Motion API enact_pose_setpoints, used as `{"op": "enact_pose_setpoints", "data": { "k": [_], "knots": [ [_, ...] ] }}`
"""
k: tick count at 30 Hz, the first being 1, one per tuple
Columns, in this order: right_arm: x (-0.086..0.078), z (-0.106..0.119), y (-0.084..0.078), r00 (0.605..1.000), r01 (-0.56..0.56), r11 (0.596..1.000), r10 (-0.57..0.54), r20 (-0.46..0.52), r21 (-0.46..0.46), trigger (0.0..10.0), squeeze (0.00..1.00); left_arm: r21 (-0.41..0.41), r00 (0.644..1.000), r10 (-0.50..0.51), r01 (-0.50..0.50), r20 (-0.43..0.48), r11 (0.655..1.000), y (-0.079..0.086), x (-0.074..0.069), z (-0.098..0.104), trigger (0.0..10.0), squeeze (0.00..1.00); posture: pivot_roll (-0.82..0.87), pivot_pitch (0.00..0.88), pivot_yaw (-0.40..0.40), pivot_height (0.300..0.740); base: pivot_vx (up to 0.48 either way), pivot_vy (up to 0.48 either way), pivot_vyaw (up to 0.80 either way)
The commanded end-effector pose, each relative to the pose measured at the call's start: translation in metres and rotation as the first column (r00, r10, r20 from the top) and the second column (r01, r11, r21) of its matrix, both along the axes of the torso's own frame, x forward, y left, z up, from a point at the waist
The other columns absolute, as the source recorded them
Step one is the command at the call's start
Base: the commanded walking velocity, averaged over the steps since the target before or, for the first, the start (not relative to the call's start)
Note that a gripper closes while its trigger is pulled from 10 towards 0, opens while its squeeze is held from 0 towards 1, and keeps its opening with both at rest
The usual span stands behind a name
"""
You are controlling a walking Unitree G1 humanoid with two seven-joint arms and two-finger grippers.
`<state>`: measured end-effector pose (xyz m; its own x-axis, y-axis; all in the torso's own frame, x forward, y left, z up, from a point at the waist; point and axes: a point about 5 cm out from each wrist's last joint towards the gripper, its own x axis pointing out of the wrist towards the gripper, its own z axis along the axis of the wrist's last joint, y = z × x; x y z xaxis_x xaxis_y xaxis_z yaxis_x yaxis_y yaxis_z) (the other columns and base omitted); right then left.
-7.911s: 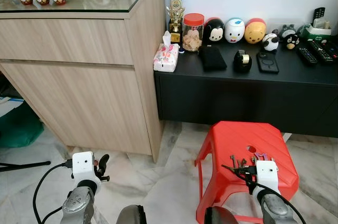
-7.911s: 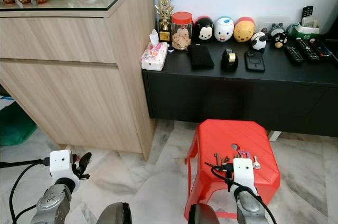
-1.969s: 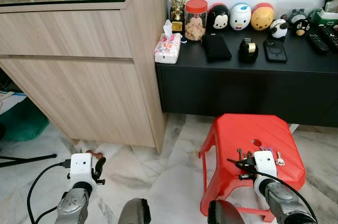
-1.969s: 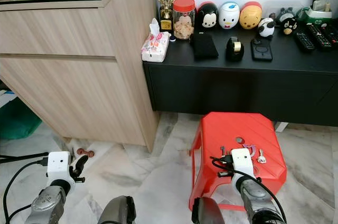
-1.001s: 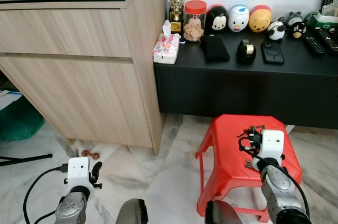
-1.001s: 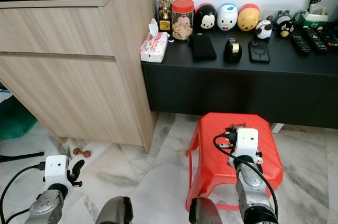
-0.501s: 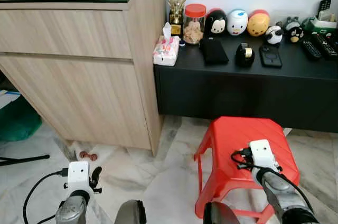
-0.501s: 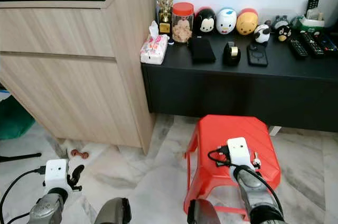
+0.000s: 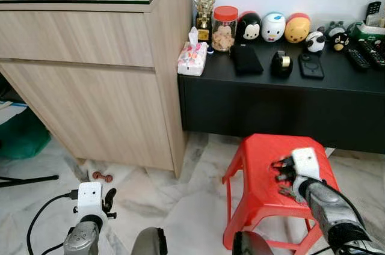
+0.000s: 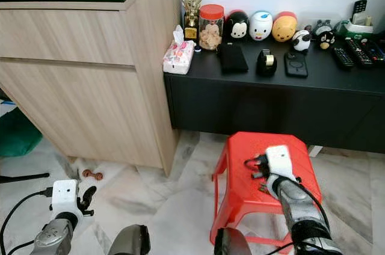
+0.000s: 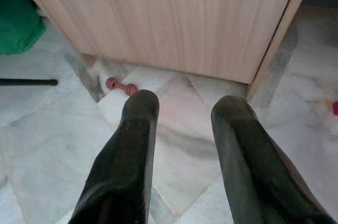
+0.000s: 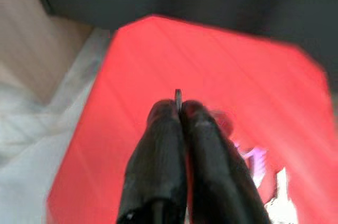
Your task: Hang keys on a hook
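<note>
The left gripper (image 11: 179,129) hangs idle near the floor as before, fingers spread apart. The right gripper (image 12: 178,109) has lifted off the red stool (image 9: 258,159), fingers now clenched on the keys (image 12: 178,96), whose ring pokes out between the tips.

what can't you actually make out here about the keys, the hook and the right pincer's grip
- Hook: none can be made out in either eye view.
- Keys: the right wrist view is blurred; only a thin ring edge pokes out between the closed fingers of the right pincer.
- Number of keys: the pale and purple shapes over the red stool are too blurred to count.
- Grip in the eye views: too small and blurred to make out.
</note>
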<state>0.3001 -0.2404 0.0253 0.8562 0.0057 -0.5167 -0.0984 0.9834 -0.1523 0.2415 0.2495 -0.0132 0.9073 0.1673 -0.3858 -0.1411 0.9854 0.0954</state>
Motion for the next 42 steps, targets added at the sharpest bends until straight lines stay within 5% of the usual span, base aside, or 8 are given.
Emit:
{"op": "enact_pose_setpoints", "data": {
  "k": [1, 3, 5, 7, 9, 10, 21, 42],
  "knots": [
    [0.001, 0.003, 0.0, 0.999, -0.033, 0.998, 0.034, 0.021, -0.045, 10.0, 0.0, 0.013, 1.0, -0.013, 0.013, -0.017, 1.0, -0.001, -0.003, -0.003, 10.0, 0.0, -0.05, 0.005, 0.004, 0.616, 0.0, 0.0, 0.0],
    [0.013, 0.028, 0.011, 0.967, 0.047, 0.925, -0.136, 0.214, 0.377, 10.0, 0.0, 0.014, 1.0, -0.01, 0.01, -0.016, 1.0, 0.0, -0.003, -0.003, 10.0, 0.0, -0.06, 0.003, 0.004, 0.616, 0.0, 0.0, 0.0],
    [0.015, 0.034, 0.005, 0.949, 0.084, 0.933, -0.183, 0.258, 0.35, 10.0, 0.0, 0.014, 1.0, -0.008, 0.008, -0.015, 1.0, 0.0, -0.003, -0.003, 10.0, 0.0, -0.06, 0.004, 0.005, 0.616, 0.0, 0.0, 0.0],
    [0.013, 0.036, -0.005, 0.94, 0.119, 0.991, -0.132, 0.314, 0.062, 10.0, 0.0, 0.015, 1.0, -0.01, 0.011, -0.017, 1.0, 0.0, -0.003, -0.003, 10.0, 0.0, -0.06, 0.002, 0.005, 0.616, 0.0, 0.0, 0.0],
    [0.012, 0.037, -0.007, 0.93, 0.144, 0.989, -0.146, 0.337, 0.033, 10.0, 0.0, 0.016, 1.0, -0.012, 0.012, -0.02, 1.0, 0.0, -0.003, -0.003, 10.0, 0.0, -0.06, 0.002, 0.006, 0.616, 0.0, 0.0, 0.0],
    [0.011, 0.036, -0.009, 0.9, 0.231, 0.952, -0.288, 0.327, 0.203, 10.0, 0.0, 0.019, 1.0, -0.018, 0.018, -0.022, 1.0, -0.001, -0.003, -0.004, 10.0, 0.0, -0.06, 0.0, 0.002, 0.616, 0.0, 0.0, 0.0],
    [-0.002, 0.049, 0.007, 0.775, 0.305, 0.931, -0.364, 0.517, 0.199, 10.0, 0.0, 0.027, 0.999, 0.003, -0.002, -0.045, 1.0, 0.0, -0.012, -0.01, 10.0, 0.0, -0.06, 0.0, -0.006, 0.616, 0.0, 0.0, 0.0],
    [-0.011, 0.045, 0.014, 0.783, 0.273, 0.95, -0.311, 0.539, 0.152, 10.0, 0.0, 0.015, 0.996, 0.007, -0.006, -0.086, 1.0, -0.002, -0.022, -0.02, 10.0, 0.0, -0.07, 0.0, -0.003, 0.729, 0.0, 0.0, 0.0]
  ]
}}
